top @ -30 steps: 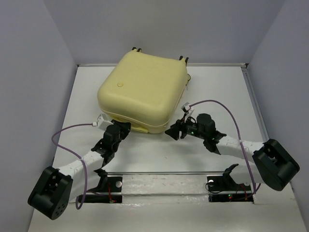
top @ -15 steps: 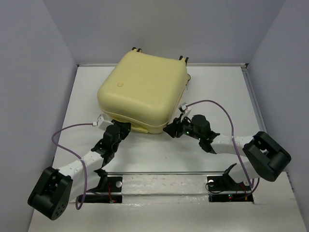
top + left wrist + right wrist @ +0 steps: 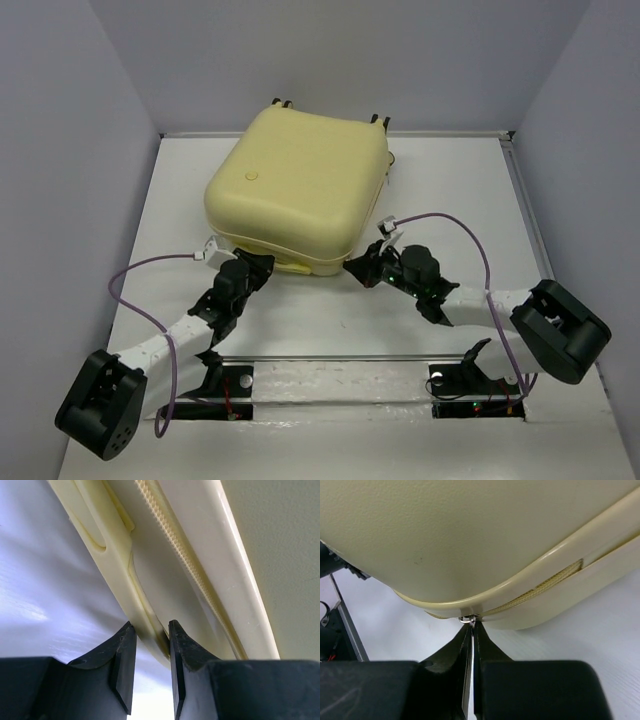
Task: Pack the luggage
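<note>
At the luggage (image 3: pixel 295 190) front, right hand (image 3: pixel 353 267) has clamped the zipper pull (image 3: pixel 469 620); left hand (image 3: pixel 149 632) pinches the carry handle.

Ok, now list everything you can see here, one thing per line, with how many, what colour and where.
suitcase: one, pale yellow, closed, lying flat at the middle back of the table
emblem: one, pale yellow, round, on the shell's top, toward the left
wheels: two spots showing, black, at the suitcase's far edge
zip pull: one, silvery, at the suitcase's near right corner
table: one, white, under everything
walls: three, grey, around the table
cables: two, purple, one looping along each arm
left gripper: one, black, clamped on the carry handle at the suitcase's near side
right gripper: one, black, shut on the zip pull
</note>
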`<state>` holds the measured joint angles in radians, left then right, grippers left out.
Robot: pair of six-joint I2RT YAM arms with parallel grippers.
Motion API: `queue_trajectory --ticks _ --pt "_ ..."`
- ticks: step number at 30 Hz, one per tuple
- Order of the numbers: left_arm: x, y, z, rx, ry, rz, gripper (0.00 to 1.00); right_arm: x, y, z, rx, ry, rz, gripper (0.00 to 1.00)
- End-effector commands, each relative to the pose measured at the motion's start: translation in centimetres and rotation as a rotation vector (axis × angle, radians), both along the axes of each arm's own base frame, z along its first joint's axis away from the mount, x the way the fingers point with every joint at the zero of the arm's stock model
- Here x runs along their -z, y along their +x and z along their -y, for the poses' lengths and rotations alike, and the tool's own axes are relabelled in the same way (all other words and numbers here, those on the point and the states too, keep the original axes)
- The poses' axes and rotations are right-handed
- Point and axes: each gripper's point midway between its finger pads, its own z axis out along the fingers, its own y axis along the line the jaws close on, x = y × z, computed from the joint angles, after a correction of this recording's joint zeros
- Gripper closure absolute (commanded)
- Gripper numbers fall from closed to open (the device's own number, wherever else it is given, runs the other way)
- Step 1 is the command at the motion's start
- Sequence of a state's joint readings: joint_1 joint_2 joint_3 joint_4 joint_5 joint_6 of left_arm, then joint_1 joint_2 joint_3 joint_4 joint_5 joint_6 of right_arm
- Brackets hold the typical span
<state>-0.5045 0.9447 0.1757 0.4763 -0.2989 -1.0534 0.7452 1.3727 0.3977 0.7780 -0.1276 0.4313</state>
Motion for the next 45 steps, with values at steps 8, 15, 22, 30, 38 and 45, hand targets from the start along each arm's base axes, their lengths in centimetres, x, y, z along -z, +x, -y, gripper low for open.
queue_trajectory --ticks 8,15,22,30,38,45 --pt "-3.6 1.2 -1.0 0.004 0.114 0.149 0.94 -0.2 6.4 9.9 0.323 -0.016 -0.018 0.93" --pt "-5.7 1.6 -0.8 0.042 0.119 0.205 0.94 0.7 5.4 8.4 0.193 -0.016 -0.073 0.93" --pt "-6.4 0.9 5.0 0.19 0.106 0.22 0.94 0.6 -3.0 -2.7 -0.148 -0.116 -0.073 0.93" --pt "-9.2 3.0 9.3 0.271 0.036 0.264 0.94 1.0 -15.9 -11.8 -0.411 -0.14 -0.134 0.93" --pt "-7.7 1.8 8.1 0.27 0.079 0.231 0.94 0.8 -9.4 -5.0 -0.195 -0.142 -0.09 0.93" --pt "-6.0 -1.2 5.0 0.258 0.145 0.192 0.94 0.0 -9.4 -1.0 -0.18 -0.166 -0.077 0.93"
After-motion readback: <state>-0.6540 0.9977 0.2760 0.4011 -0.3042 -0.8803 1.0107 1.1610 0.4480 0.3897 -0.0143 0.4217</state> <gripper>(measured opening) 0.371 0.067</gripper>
